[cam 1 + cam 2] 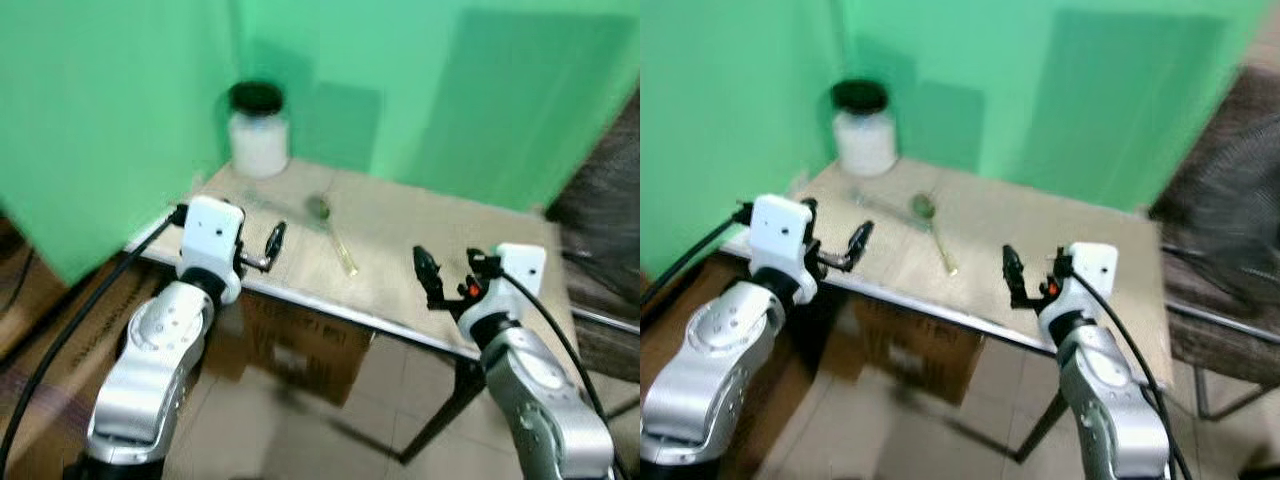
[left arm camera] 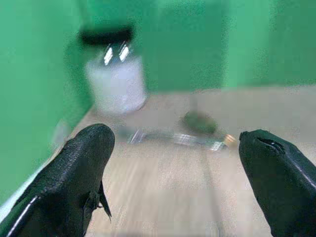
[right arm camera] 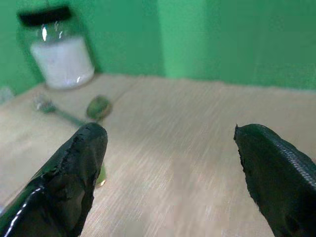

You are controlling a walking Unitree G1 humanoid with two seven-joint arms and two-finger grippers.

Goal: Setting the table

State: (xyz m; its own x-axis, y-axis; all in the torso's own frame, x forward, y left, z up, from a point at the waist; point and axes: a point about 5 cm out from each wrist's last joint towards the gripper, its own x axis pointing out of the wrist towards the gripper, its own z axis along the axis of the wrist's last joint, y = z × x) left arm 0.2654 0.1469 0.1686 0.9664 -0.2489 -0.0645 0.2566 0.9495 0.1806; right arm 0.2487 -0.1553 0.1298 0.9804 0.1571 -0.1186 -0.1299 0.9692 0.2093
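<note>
Both claws hover over the near edge of the tabletop [image 1: 400, 235], fingers spread, gripping nothing. The left claw [image 1: 272, 246] is nearest the spoon [image 1: 333, 232], which lies mid-table beside a blurred piece of cutlery [image 1: 872, 203]; the right claw [image 1: 447, 274] sits further off. A white jar [image 1: 259, 132] stands in the back corner. The thin, flat spoon could skid away under a pinch, toward the edge.

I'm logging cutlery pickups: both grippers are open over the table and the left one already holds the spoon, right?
Not quite. The left gripper holds nothing: the left wrist view shows the green-bowled, yellow-handled spoon lying on the beige wooden table beyond it. The right gripper is open too.
</note>
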